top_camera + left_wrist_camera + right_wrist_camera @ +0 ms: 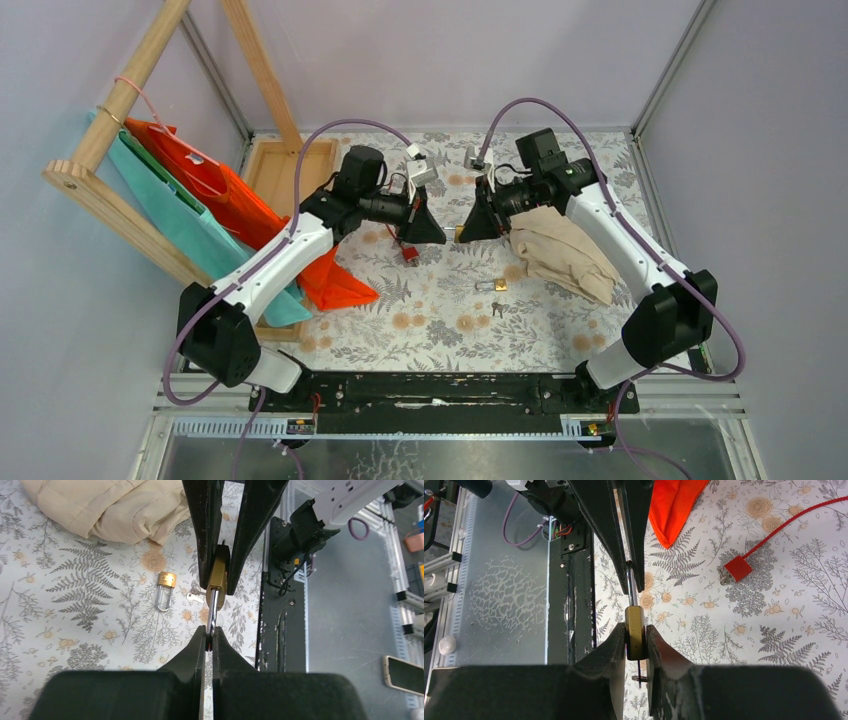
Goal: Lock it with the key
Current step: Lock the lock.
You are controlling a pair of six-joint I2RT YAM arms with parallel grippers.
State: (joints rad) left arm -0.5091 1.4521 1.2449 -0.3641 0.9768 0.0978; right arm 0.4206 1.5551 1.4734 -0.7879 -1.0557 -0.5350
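Brass sits between both grippers: the right gripper is clamped on a small padlock, and the left gripper is pinched on its steel shackle, above the floral table cover. Apart from both, the red lock lies flat there near the orange bag — its cable trailing away.

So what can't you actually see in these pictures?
Right wrist view: the keyhole end of the small brass padlock, hidden between the right fingers.
Left wrist view: the loop of its steel shackle, swallowed by the left fingers.
Right wrist view: the thin red cable of the square red padlock, cut off by the right edge.
Left wrist view: the small silver key, too small to show its teeth.
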